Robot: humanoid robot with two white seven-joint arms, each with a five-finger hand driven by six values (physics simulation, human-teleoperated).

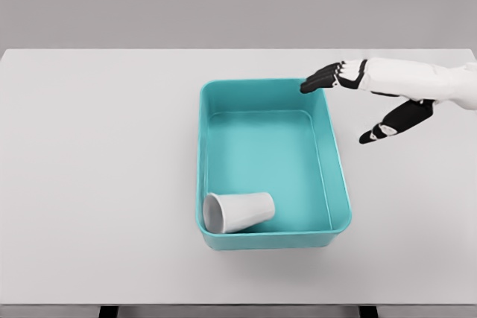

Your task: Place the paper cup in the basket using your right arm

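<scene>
A white paper cup (pixel 238 211) lies on its side inside the teal basket (pixel 337 161), in the near left corner, with its mouth turned to the left. My right hand (pixel 344 106) hovers beside the basket's far right corner, its black fingers (pixel 322 78) spread and holding nothing. The thumb (pixel 387 126) points down toward the table. The cup and the hand are well apart. The left arm does not show.
The basket stands a little right of the middle of a pale grey table (pixel 97 169). The table's near edge (pixel 223 304) runs along the bottom of the view.
</scene>
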